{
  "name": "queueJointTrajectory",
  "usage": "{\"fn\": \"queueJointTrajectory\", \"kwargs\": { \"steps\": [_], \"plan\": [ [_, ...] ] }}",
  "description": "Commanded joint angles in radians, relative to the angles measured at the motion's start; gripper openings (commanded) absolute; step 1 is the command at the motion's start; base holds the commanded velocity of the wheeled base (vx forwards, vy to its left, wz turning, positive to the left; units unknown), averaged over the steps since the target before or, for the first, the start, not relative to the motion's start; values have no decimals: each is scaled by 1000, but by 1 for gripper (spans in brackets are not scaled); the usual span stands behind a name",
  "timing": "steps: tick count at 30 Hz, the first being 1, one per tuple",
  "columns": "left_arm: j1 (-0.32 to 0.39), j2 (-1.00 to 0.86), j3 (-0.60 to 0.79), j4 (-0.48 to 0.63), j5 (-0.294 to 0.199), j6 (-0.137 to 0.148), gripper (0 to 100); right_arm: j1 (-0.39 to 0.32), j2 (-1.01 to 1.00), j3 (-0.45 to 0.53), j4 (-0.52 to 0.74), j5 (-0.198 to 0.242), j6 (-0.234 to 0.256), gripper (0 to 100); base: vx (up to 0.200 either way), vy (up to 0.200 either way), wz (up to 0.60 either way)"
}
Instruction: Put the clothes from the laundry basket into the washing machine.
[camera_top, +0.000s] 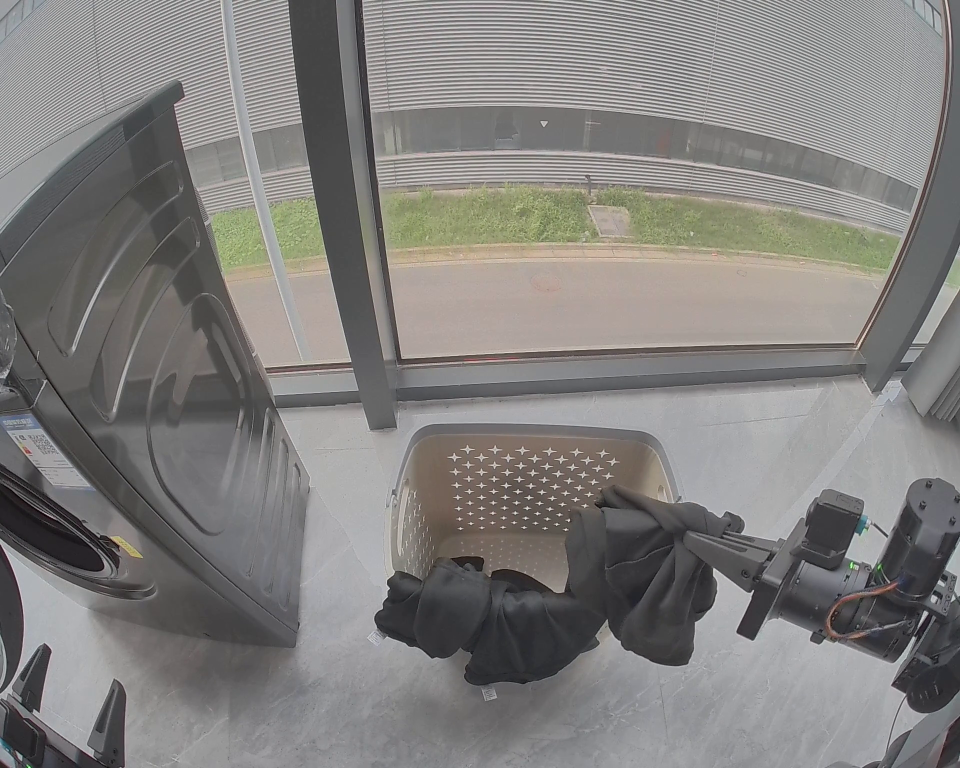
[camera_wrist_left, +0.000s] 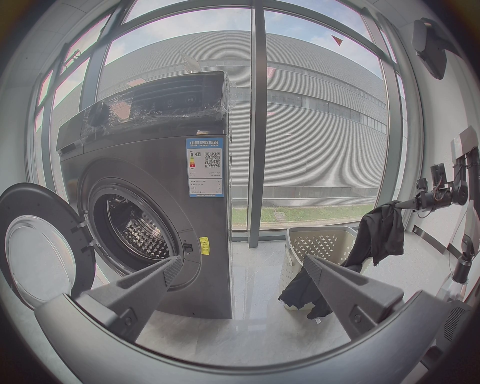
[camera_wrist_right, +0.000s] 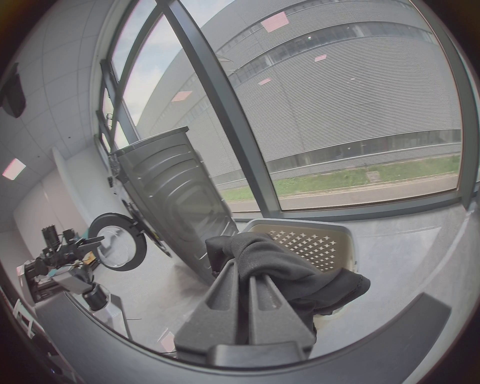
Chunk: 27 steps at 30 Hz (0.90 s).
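A dark grey garment (camera_top: 560, 600) hangs half out of the beige laundry basket (camera_top: 500, 480), draped over its near rim onto the floor. My right gripper (camera_top: 700, 543) is shut on the garment's upper end, holding it above the basket's right side; the cloth (camera_wrist_right: 280, 265) bunches over the closed fingers. The grey washing machine (camera_top: 150, 380) stands at the left with its round door (camera_wrist_left: 37, 245) swung open and the drum (camera_wrist_left: 137, 232) exposed. My left gripper (camera_wrist_left: 240, 270) is open and empty, low at the near left, facing the machine (camera_wrist_left: 165, 200) and the basket (camera_wrist_left: 320, 242).
A tall window with a dark pillar (camera_top: 345, 200) runs behind the basket. Pale tiled floor (camera_top: 330, 700) lies between the machine and the basket. A curtain edge (camera_top: 940, 370) sits at the far right.
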Motion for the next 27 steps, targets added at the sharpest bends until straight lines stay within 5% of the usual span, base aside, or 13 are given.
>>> {"fn": "queueJointTrajectory", "kwargs": {
  "steps": [1,2,4,5,6,12,19,27],
  "plan": [
    [0,-18,16,0,-1,-1,100,3,-182,-153,181,-101,-21,0,0,0,0],
    [0,-18,16,0,-1,-1,100,6,-265,-231,326,-164,-21,0,0,0,0],
    [0,-18,16,0,-1,-1,100,6,-265,-231,326,-164,-21,0,0,0,0],
    [0,-18,16,0,-1,-1,100,9,-377,-326,529,-248,-21,0,0,0,0],
    [0,-18,16,0,-1,-1,100,6,-409,-346,587,-271,-22,0,0,0,0],
    [0,-18,16,0,-1,-1,100,-24,-461,-389,711,-366,-64,0,0,0,0],
    [0,-18,16,0,-1,-1,100,-31,-456,-380,711,-375,-82,0,0,0,0],
    [0,-18,16,0,-1,-1,100,-30,-456,-372,715,-375,-79,0,-200,0,0]
  ]
}}
